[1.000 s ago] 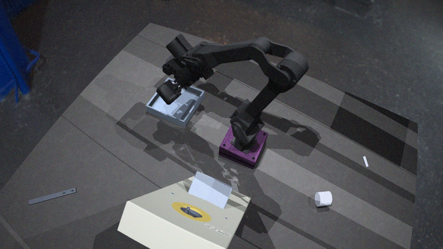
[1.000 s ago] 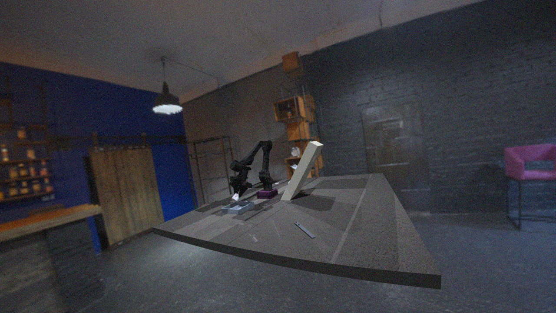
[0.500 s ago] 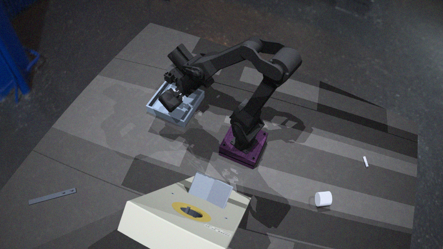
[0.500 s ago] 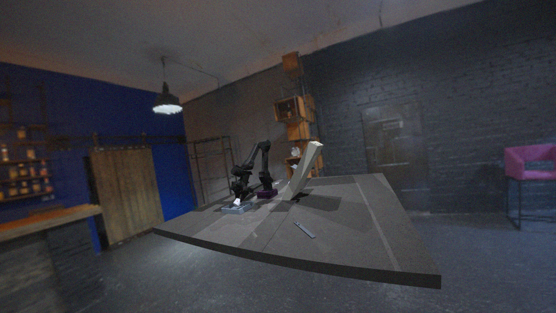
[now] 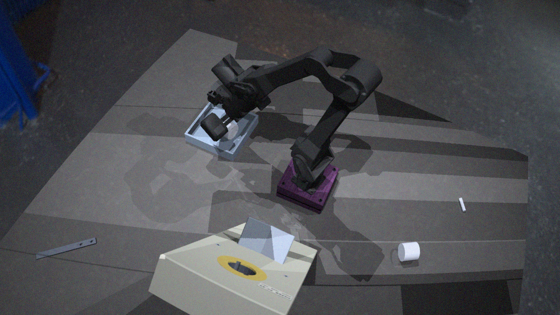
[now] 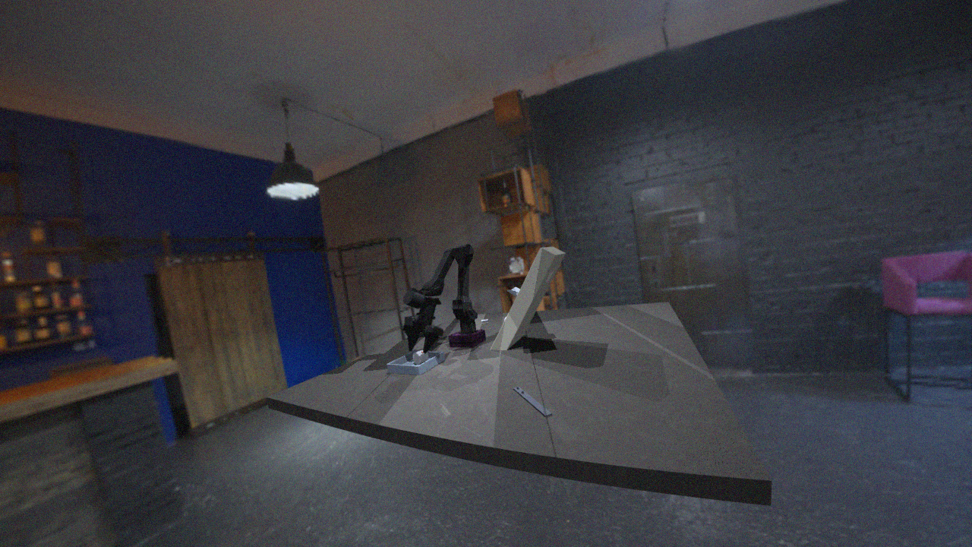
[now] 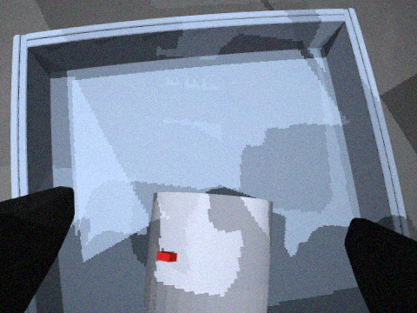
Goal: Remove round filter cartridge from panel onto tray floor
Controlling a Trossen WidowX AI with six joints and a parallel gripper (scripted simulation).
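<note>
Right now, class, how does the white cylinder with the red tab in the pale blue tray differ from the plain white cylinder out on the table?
The white tabbed cartridge sits inside the pale blue tray; the plain white cylinder lies on the open table. The cartridge carries a small red tab; the plain cylinder shows none. The cartridge lies between open fingers; the plain cylinder lies far from the arm. Both are white cylinders.

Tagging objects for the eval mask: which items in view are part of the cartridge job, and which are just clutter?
Job:
- filter cartridge, lying in the tray
- tray
- service panel, socket now vacant
- end effector, open, fingers apart from the cartridge

Clutter:
- white cylinder
- metal strip
- small white stick
</note>
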